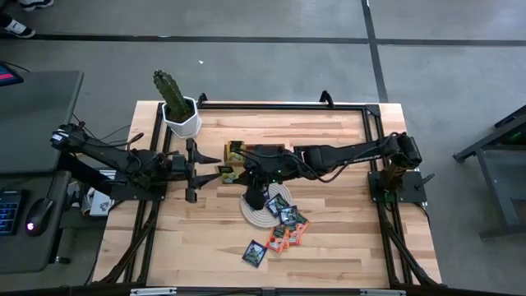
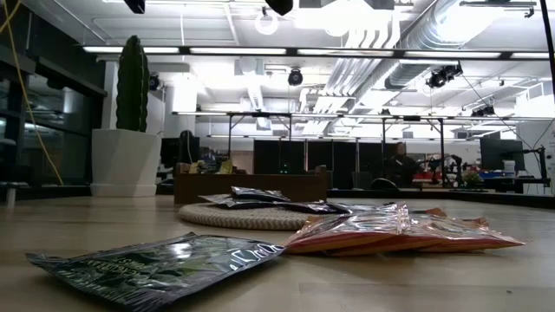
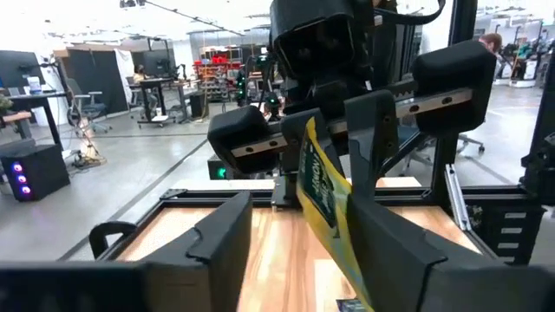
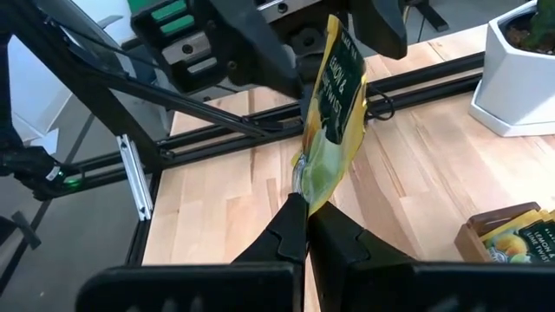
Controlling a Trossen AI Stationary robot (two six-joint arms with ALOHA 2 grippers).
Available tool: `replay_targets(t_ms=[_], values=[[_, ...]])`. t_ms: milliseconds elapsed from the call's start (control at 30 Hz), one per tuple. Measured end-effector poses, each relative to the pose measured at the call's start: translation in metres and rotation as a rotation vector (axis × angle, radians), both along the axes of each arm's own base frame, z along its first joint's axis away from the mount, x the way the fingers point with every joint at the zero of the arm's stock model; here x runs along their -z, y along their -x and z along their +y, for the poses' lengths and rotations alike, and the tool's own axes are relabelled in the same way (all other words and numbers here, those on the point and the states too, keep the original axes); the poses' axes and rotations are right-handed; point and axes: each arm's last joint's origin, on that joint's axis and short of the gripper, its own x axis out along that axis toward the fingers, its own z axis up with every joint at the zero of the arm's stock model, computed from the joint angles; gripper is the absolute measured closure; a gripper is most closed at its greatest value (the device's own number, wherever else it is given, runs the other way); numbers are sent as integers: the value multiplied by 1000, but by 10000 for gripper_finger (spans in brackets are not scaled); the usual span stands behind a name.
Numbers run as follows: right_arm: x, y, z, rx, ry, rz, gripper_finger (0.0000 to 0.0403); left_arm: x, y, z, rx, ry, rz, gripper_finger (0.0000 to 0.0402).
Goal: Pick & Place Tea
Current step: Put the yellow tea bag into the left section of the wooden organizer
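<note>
The tea: one glossy yellow-green sachet (image 4: 329, 113), crinkled, lettering partly readable, hangs above the plank table (image 4: 416, 182) with the right fingers (image 4: 305, 227) clamped on its corner. The left fingers (image 3: 381, 173) stand apart around it.

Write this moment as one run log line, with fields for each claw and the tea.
right claw: shut on yellow-green sachet | left claw: open around same sachet, above table | other sachets: on mat and table
</note>
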Motion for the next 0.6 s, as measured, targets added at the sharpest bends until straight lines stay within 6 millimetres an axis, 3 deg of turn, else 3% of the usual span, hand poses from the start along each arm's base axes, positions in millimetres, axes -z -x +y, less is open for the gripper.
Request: replay_targets(t_ms=[600], values=[[1,1,5,-2,7,15,402,-2,0,0,9,45,-19,390]])
